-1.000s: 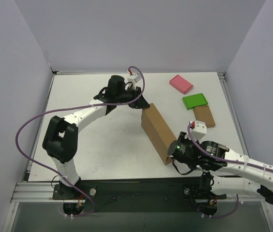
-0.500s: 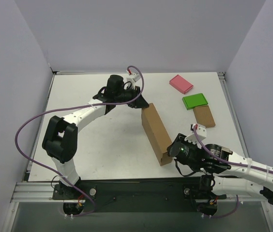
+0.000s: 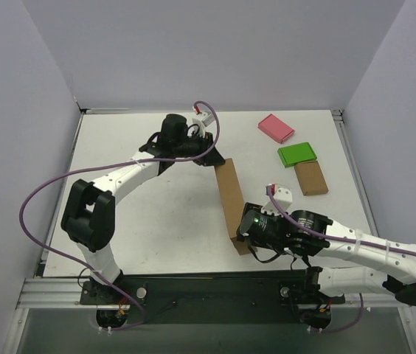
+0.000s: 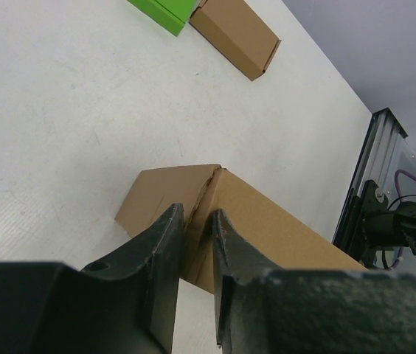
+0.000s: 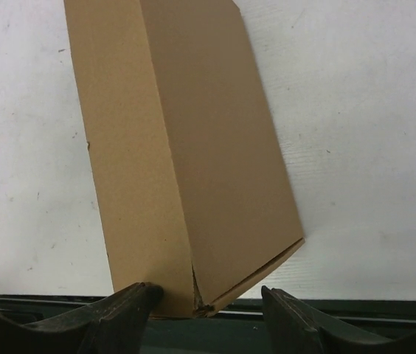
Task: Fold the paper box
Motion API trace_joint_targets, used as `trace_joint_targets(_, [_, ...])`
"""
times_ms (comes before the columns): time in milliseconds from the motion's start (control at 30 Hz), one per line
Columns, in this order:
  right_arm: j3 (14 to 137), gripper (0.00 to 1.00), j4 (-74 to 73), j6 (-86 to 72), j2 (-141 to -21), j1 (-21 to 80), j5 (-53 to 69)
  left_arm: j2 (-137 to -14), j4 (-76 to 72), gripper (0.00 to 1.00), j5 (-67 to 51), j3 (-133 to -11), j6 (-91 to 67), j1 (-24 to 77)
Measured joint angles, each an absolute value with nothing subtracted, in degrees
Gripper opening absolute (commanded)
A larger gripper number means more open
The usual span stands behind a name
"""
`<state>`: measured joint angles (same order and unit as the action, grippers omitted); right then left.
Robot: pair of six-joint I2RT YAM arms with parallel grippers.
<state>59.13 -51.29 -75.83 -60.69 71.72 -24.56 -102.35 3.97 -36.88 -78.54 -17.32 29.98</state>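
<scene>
At the right gripper (image 5: 204, 304): sprung apart within the last second, from nearly closed to a wide straddle of the near end of the large plain brown corrugated cardboard box (image 5: 178, 147). One finger (image 5: 130, 306) touching the box's bottom corner, or as good as; the other standing off, with bare surface in the gap. Released, then, and gripping nothing. Also sits further left in the overhead view than a second ago, with the near end of the box carried along: then on a clear diagonal, now running almost straight away from the arm bases.

Reads as the end of a push or squaring move rather than a hold. Probably frees this arm for a fresh grip. At the near end, a seam gaping slightly at the lower corner, so likely not fully closed.

At the left gripper (image 4: 197, 232): clenched on a thin cardboard edge at the box's far end, no wider or narrower than before and in much the same spot. Seems to serve as the pivot. Beyond its fingers, a loose-looking end flap (image 4: 160, 199) angled off the main body.

Outward from both: box propped on a long edge across the middle of the white table (image 3: 141, 214), spanning from one gripper to the other. Well apart at the far right: a flat pink block (image 3: 276, 127), a green block (image 3: 297, 154) and a small brown rectangular block (image 3: 311, 178), all untouched.
</scene>
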Motion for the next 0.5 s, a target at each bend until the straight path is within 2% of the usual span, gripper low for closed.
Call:
trace_joint_targets(167, [60.73,0.66,-48.23,-69.36,-64.38,71.37,-23.94,-101.10,6.13,0.22,-35.18,-78.32,-15.79,29.52])
trace_joint_targets(267, [62.50,0.70,-44.82,-64.12,-69.08,70.48,-22.70,-99.77,7.05,0.35,-33.74,-77.06,-15.00,28.27])
trace_joint_targets(300, [62.98,0.71,-43.68,-61.93,-70.76,70.08,-22.37,-99.29,7.40,0.48,-33.26,-76.25,-14.72,27.33])
trace_joint_targets(433, [65.04,0.75,-40.40,-54.19,-76.62,68.90,-22.06,-97.76,10.22,0.67,-30.65,-70.48,-14.00,22.17])
trace_joint_targets(500, [66.08,0.76,-38.54,-50.59,-78.06,68.10,-21.93,-96.57,11.94,0.72,-29.23,-67.33,-13.54,19.59])
